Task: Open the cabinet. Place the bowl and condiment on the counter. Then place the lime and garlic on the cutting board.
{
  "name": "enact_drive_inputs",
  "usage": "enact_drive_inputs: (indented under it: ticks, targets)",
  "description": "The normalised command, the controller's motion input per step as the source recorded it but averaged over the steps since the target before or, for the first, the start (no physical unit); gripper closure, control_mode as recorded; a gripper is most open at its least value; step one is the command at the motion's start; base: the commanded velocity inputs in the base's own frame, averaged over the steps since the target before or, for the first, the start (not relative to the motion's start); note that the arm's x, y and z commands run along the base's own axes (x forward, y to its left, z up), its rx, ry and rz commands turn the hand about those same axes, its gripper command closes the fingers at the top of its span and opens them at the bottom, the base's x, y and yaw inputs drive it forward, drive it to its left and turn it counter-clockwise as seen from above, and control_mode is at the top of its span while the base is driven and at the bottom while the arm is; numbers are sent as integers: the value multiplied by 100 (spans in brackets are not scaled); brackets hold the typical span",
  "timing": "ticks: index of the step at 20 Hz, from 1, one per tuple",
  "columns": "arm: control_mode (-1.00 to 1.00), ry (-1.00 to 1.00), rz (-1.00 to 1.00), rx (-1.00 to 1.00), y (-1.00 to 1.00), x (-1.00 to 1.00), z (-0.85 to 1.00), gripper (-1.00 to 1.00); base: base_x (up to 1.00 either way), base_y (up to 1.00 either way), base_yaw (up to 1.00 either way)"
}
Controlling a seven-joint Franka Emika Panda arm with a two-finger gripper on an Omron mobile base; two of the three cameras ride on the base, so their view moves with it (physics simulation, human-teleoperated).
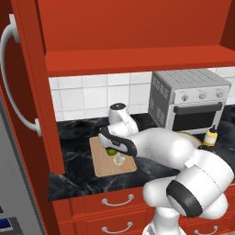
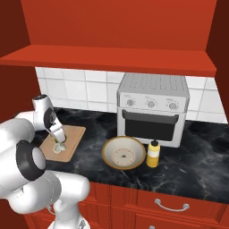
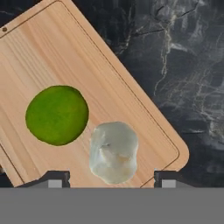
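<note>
The cutting board [image 3: 131, 109] lies on the black counter [image 2: 188, 156], and both the lime [image 3: 57, 114] and the garlic [image 3: 113, 151] rest on it side by side. My gripper [image 3: 111, 179] hangs just over the garlic, open, with a gap between each fingertip and the bulb. From the base views the gripper [image 1: 118, 155] points down at the board [image 1: 103, 167], with the lime [image 1: 110, 152] and garlic [image 1: 120, 160] under it. The bowl [image 2: 124, 152] and the condiment [image 2: 153, 153] stand on the counter before the oven. The cabinet [image 1: 137, 59] is open, its door [image 1: 27, 82] swung left.
A silver toaster oven [image 2: 152, 109] stands at the back against the white tiles. Red drawers [image 1: 114, 202] run under the counter's front edge. The open door's long handle [image 1: 9, 78] sticks out at the left.
</note>
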Motion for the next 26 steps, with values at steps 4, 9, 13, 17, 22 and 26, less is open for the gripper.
enact_drive_inputs:
  ticks: [4, 9, 13, 17, 22, 26]
  targets:
    - [-100, 0, 0, 0, 0, 7, 20, -100, 0, 0, 0]
    - [-100, -10, 3, 4, -23, -45, 38, -100, 0, 0, 0]
    - [-100, -37, 0, 16, -36, -58, 41, -100, 0, 0, 0]
    - [-100, -41, 0, 16, -30, -60, 38, -100, 0, 0, 0]
    - [-100, -39, 0, 15, -31, -62, 34, -100, 0, 0, 0]
    - [-100, -33, 0, 14, -25, -58, 51, -100, 0, 0, 0]
